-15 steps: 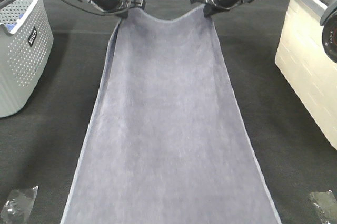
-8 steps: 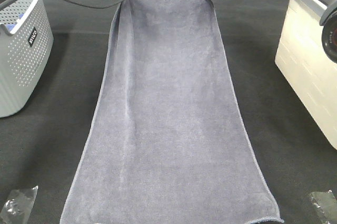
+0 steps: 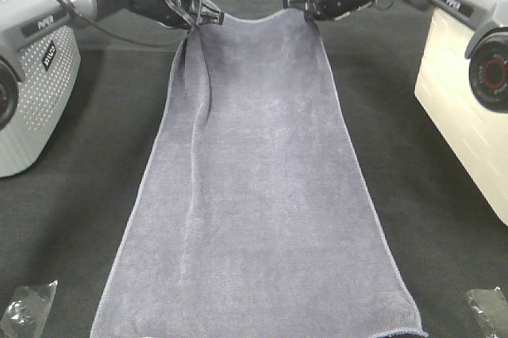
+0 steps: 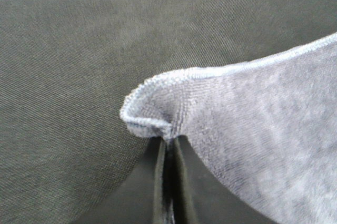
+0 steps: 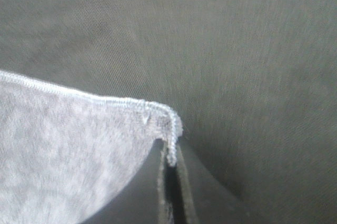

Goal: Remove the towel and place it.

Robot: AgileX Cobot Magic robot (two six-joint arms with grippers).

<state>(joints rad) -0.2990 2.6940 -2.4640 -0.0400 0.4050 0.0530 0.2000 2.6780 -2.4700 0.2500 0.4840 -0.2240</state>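
The greyish-lavender towel (image 3: 258, 187) stretches lengthwise down the black table cloth, its near hem close to the front edge. My left gripper (image 3: 193, 22) is shut on the towel's far left corner (image 4: 150, 113), which bunches just above the closed fingers (image 4: 159, 182). My right gripper (image 3: 311, 11) is shut on the far right corner (image 5: 166, 124), its hem pinched between the closed fingers (image 5: 184, 192). Between the two grippers the far edge sags slightly. A fold runs down the towel's left side.
A perforated grey basket (image 3: 32, 92) stands at the left. A cream box (image 3: 468, 108) stands at the right. Crumpled clear plastic pieces lie at the front left (image 3: 24, 306) and front right (image 3: 488, 306) corners. Black cloth (image 3: 95, 179) covers the table.
Both grippers have carried the towel's far corners away from the camera, dragging the towel along; its near hem has come into view at the front. The arms now sit lower.
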